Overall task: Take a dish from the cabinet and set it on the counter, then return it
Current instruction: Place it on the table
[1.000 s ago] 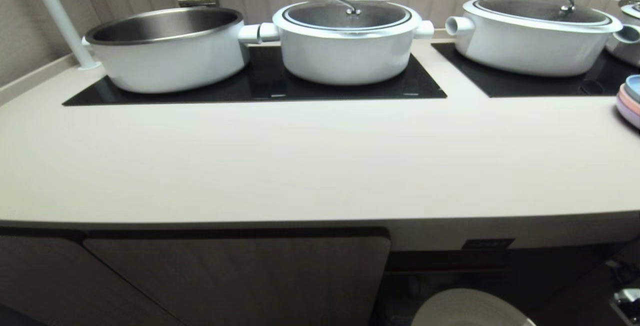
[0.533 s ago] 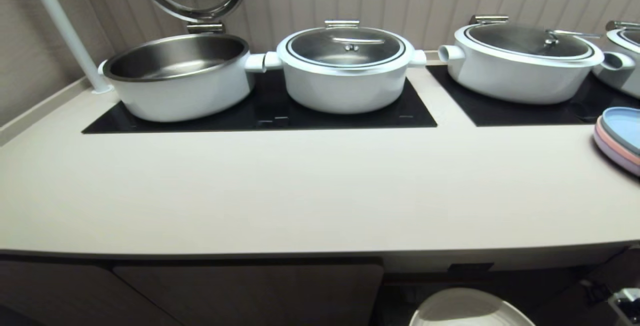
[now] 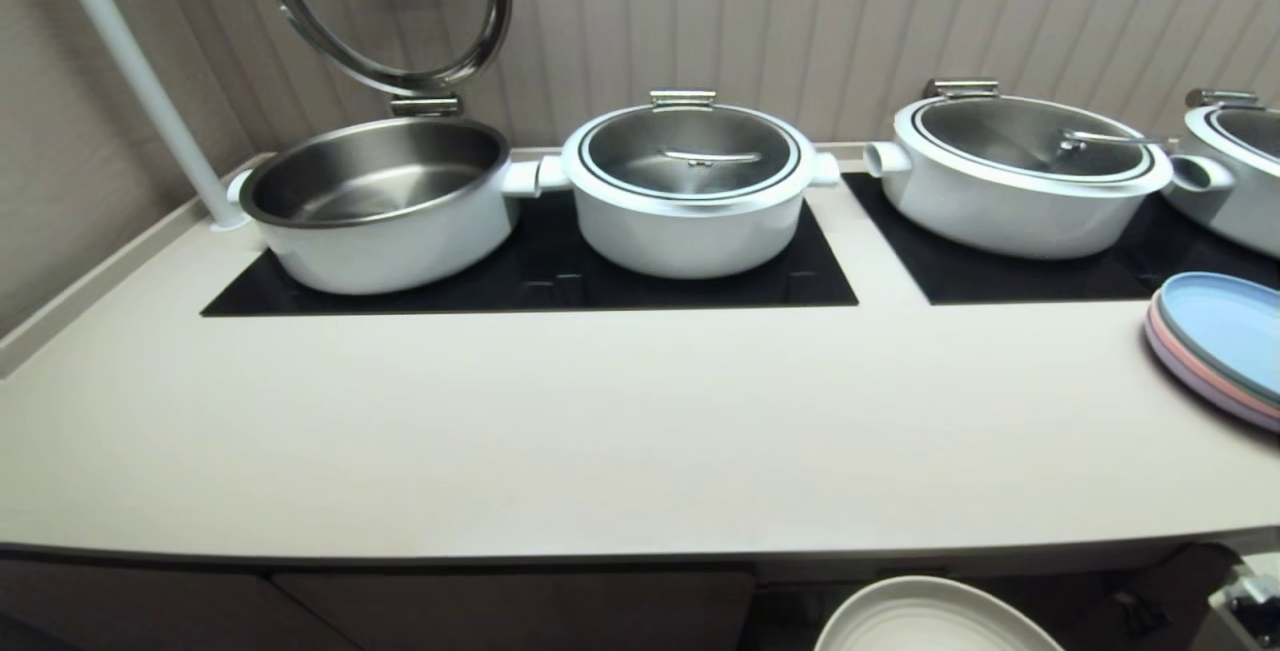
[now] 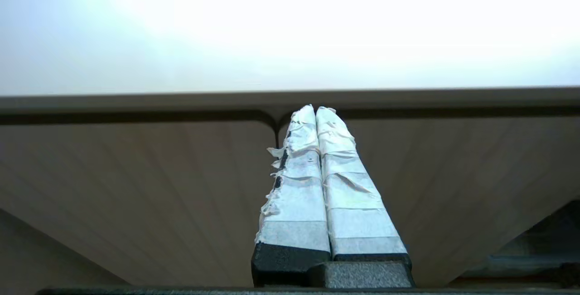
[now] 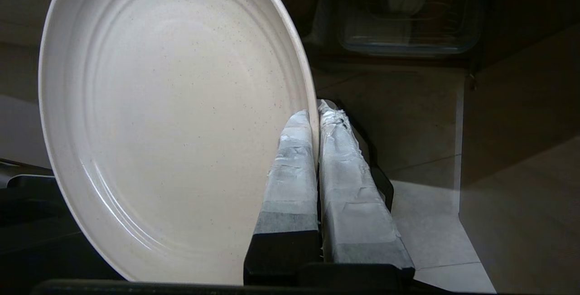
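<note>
Step in hand: holding the dish (image 5: 172, 123) still, out of the cabinet (image 3: 500, 606) and short of the counter (image 3: 600, 431), judging by the dish sitting below and in front of the counter edge, already outside the open compartment.
Right gripper (image 5: 317, 109): clamped tight on the dish rim, one taped finger on each face of the rim; only a sliver of the arm seen in the head view, at the frame's corner just right of the dish.
Dish: cream-white, held by one edge, hanging out sideways from the fingers; in the head view (image 3: 935, 616) below the counter edge, toward its right end.
Left gripper (image 4: 316, 109): idle, taped fingers pressed together on nothing, facing the closed cabinet doors just under the counter edge.
Next move, as a judgement: lift the dish clear above the counter edge, then carry it over the bare strip in front of the black glass panels (image 3: 530, 276), keeping it level and well short of the pastel plates (image 3: 1215, 346) at the counter's right end.
Risk: one-edge pinch may let the dish tip or slip; rim may knock the counter's underside or front edge if raised too close.
Hidden or cut off: most of the dish below the head-view frame; cabinet interior dark, with only a clear container (image 5: 408, 23) dimly made out beyond the dish; rightmost pot (image 3: 1235, 166) cropped.
</note>
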Robot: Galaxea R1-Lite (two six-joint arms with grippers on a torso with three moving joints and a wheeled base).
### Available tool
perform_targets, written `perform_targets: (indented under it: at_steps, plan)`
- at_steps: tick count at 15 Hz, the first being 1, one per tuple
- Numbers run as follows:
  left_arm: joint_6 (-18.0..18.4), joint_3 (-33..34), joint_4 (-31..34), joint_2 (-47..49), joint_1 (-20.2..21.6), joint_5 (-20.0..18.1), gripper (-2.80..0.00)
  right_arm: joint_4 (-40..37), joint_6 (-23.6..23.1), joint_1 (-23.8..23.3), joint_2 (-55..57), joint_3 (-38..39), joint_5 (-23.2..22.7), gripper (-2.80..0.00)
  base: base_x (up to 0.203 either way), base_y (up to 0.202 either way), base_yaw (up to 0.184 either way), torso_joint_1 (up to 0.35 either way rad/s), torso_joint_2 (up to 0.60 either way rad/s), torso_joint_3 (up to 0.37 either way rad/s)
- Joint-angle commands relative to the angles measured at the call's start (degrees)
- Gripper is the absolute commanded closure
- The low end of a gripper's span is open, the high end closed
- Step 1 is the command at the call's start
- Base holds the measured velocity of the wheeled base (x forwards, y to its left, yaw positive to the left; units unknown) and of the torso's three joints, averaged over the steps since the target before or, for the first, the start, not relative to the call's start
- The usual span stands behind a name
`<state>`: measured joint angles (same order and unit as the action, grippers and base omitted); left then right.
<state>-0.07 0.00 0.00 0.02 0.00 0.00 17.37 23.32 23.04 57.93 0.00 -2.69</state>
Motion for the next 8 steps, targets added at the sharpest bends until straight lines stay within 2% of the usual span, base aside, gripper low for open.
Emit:
perform_targets:
  at_steps: [1,8]
  plan:
    - [-0.01,0.0,0.0,-0.02,0.0,0.0,0.0,0.12,0.13,0.08,0.08,0.0,-0.03,0.0,0.0,0.0,0.0,0.183,-0.38,-0.193]
    - [-0.01,0.0,0.0,-0.02,0.0,0.0,0.0,0.12,-0.21,0.08,-0.01,0.0,-0.03,0.0,0.0,0.0,0.0,0.167,-0.34,-0.179]
